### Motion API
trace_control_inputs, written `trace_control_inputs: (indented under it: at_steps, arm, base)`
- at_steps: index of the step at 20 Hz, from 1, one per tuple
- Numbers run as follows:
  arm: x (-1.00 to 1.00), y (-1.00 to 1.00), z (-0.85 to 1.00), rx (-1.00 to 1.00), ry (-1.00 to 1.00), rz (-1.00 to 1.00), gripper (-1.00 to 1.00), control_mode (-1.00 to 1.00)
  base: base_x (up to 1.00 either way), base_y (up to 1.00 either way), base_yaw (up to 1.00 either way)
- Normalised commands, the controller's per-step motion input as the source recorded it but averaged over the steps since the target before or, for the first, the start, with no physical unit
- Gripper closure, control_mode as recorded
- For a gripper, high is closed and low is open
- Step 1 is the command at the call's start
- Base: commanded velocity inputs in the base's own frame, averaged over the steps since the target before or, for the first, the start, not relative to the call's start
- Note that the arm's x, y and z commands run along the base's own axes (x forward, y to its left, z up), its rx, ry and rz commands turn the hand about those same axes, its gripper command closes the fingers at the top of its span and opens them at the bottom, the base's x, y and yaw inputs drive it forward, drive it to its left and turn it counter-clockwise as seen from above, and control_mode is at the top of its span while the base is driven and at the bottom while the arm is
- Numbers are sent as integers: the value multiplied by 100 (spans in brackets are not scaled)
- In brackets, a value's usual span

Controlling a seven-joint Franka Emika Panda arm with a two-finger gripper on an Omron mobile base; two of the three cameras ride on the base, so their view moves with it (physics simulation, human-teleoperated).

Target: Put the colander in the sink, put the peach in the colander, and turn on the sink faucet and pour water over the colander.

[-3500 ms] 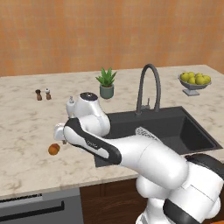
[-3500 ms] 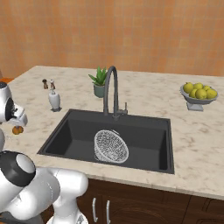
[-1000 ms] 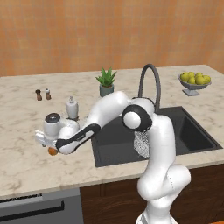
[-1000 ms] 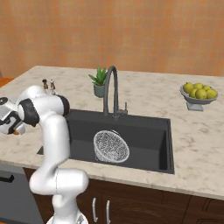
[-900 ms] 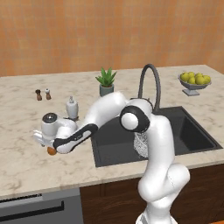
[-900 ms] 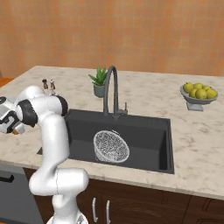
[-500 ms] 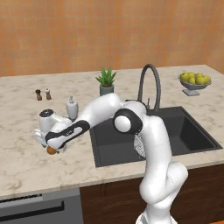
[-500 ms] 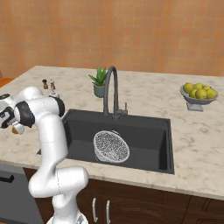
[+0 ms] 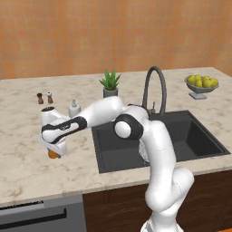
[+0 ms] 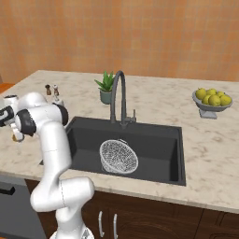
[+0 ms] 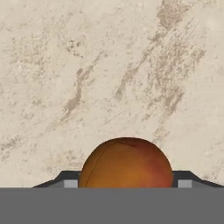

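raised slightly since a moment ago, claw (image 9: 55, 152) straddles peach (image 11: 126, 162) on counter (image 9: 27, 172), fingers closing, grip unconfirmed; colander (image 10: 118, 157) waits in sink (image 10: 161, 144).

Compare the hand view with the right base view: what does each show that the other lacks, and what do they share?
Hand view alone: the peach close up between the two dark fingertips, which sit right at its two sides.

Right base view alone: the colander lying tilted in the sink, the sink faucet behind it, the potted plant, the lemon bowl, and the arm reaching far to the left.

Both: the marbled beige counter, the peach, and the gripper down at it.
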Motion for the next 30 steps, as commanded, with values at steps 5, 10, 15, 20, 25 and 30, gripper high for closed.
trace_control_inputs:
  at_steps: [5, 10, 15, 20, 25, 30]
  arm:
    - [-64, -44, 52, 9, -23, -23, 100, -100]
    - [-61, -50, 92, 9, -48, -27, 100, -100]
    - [-57, -75, 76, 16, -57, -19, 100, -100]
    - [-73, -88, 100, 29, -37, -16, 100, -100]
    - [-64, -100, 100, 40, -11, -23, 100, -100]
    - [-43, -100, 94, 43, -10, -18, 100, -100]
  base:
    - [0, 0, 0]
    - [0, 0, 0]
    - [0, 0, 0]
    - [0, 0, 0]
    - [0, 0, 0]
    - [0, 0, 0]
